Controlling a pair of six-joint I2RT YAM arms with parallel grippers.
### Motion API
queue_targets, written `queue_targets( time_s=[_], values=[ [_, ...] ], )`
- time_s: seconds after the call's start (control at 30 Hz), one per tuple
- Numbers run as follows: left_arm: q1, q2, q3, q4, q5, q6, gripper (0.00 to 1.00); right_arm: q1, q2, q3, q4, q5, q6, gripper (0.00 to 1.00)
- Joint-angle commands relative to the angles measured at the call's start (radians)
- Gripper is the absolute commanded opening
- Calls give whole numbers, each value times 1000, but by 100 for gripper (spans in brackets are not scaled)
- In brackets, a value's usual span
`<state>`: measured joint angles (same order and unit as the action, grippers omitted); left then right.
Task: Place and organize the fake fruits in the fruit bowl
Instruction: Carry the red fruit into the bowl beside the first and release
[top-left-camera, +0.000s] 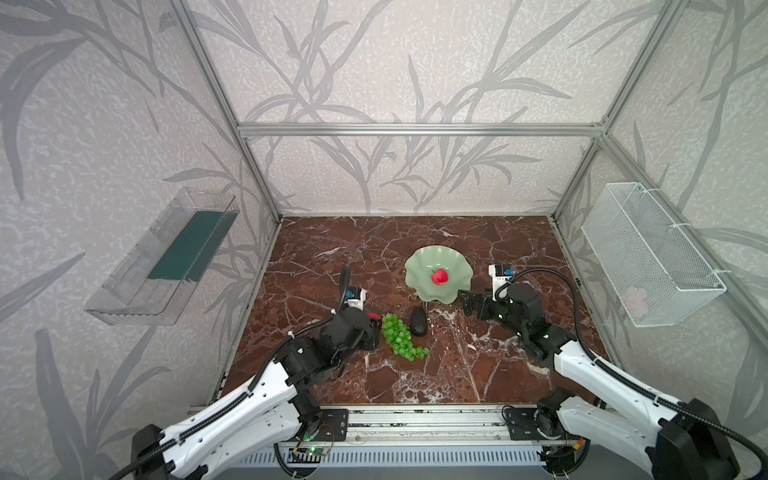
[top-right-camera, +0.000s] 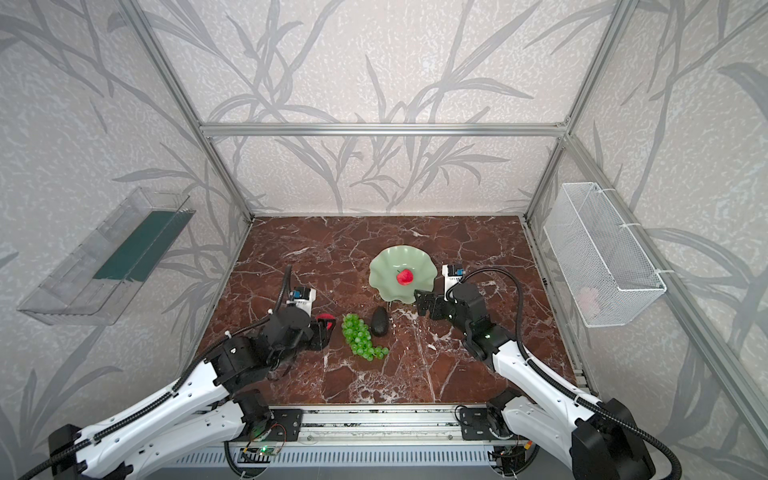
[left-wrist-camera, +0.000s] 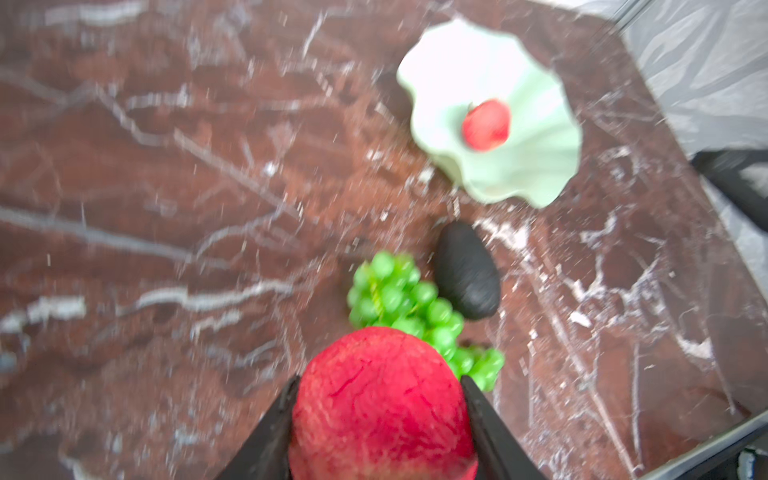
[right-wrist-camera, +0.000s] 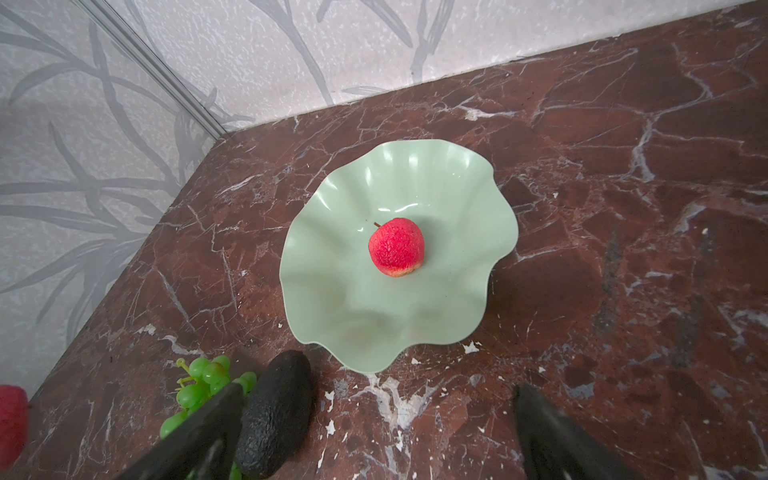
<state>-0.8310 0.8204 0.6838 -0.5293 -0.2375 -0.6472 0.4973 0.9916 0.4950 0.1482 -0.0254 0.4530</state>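
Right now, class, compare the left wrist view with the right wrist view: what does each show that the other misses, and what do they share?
Only the left wrist view shows the left gripper, jaws shut on a red apple. Only the right wrist view clearly shows the right gripper, jaws open and empty, and the stem of the apple in the bowl. Both show the mint-green fruit bowl holding that apple, the avocado beside the grape bunch, and the marble table.
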Motion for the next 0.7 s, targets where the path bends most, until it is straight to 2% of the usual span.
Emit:
queue_targets(
  time_s=[0.0, 0.23, 0.4, 0.67],
  values=[
    [20, 137, 108, 90, -17, 121, 38, -1, -48, -18, -15, 21, 1, 100],
    [54, 508, 387, 172, 76, 244, 37, -2, -146, -63, -61, 36, -30, 99],
    [104, 722, 520, 236, 176, 259, 37, -2, -212, -89, -87, 40, -40, 99],
    [142, 1052, 780, 174, 216, 262, 33, -4, -300, -102, -146, 66, -43, 99]
  ],
)
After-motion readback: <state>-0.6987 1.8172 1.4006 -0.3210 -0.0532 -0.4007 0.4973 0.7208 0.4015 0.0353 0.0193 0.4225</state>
